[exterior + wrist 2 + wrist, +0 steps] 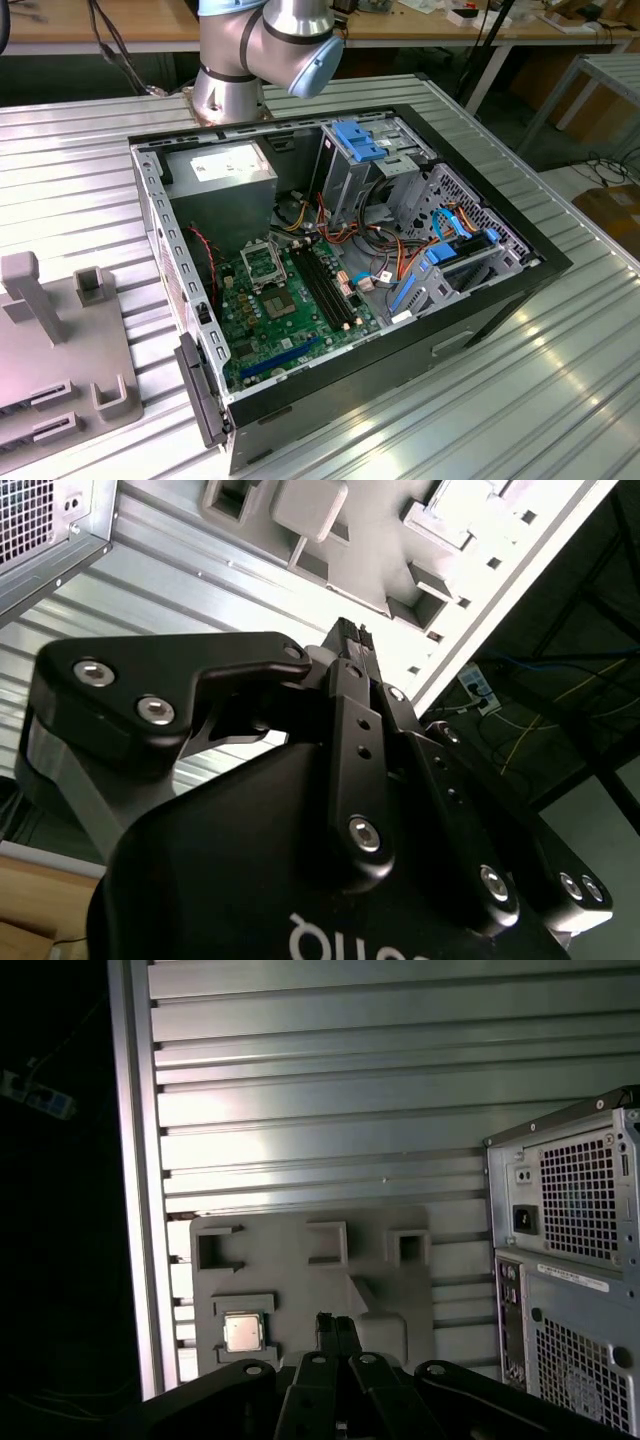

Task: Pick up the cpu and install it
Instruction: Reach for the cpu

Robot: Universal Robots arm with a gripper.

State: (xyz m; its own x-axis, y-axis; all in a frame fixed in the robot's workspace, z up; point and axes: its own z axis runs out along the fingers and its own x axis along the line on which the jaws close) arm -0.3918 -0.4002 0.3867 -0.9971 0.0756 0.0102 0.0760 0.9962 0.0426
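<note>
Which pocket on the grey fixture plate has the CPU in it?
The pocket nearest the hand, holding the small silver-grey square cpu; the other pockets look empty.

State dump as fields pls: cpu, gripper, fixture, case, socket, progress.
cpu: small flat square silver-grey chip, lying in a recess of the grey moulded fixture plate
gripper: black two-finger gripper, fingers together, holding nothing, over the plate, nearest the cpu but apart from it
case: open black computer case on the ribbed aluminium table
socket: square metal-framed socket on the green motherboard
progress: cpu not yet picked up
</note>
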